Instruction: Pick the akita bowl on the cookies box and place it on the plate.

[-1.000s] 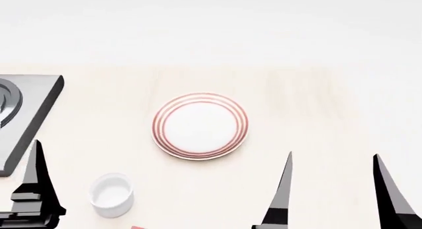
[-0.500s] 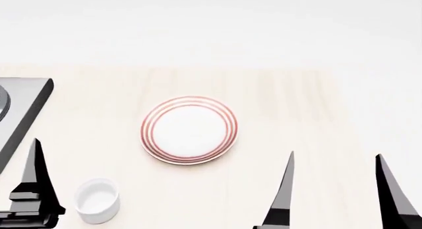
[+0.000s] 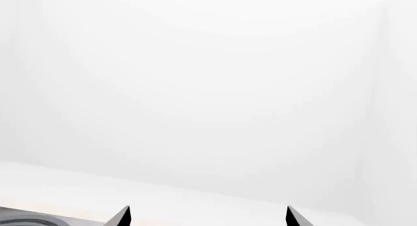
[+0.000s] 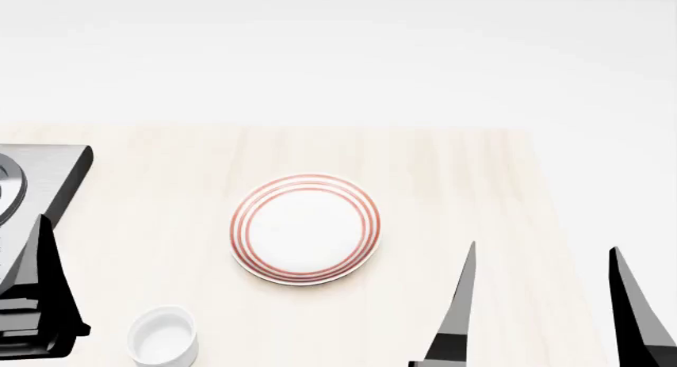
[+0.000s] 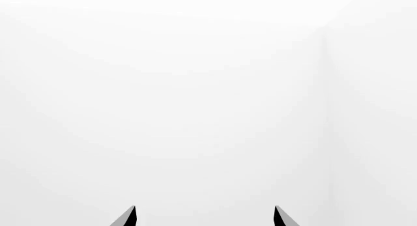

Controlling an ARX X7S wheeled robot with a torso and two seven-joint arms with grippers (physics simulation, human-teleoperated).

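The plate (image 4: pixel 304 228), white with thin red rings, lies in the middle of the pale wooden table (image 4: pixel 445 169) in the head view. The akita bowl and the cookies box are out of view. My right gripper (image 4: pixel 543 246) hangs open near the table's front right, to the right of the plate, with nothing between its fingers. In its wrist view the right gripper (image 5: pixel 204 207) faces only a blank white wall. My left gripper (image 3: pixel 208 207) is open and empty as well. One of its fingers (image 4: pixel 44 280) shows at the left edge of the head view.
A small plain white cup (image 4: pixel 164 335) stands near the table's front left. A dark stove top (image 4: pixel 47 185) lies at the left edge. The table's right edge (image 4: pixel 556 224) runs just behind my right gripper. A white wall lies beyond the table.
The head view has shifted: the plate sits lower in it, and the red corner at the bottom is gone. Both grippers stay open.
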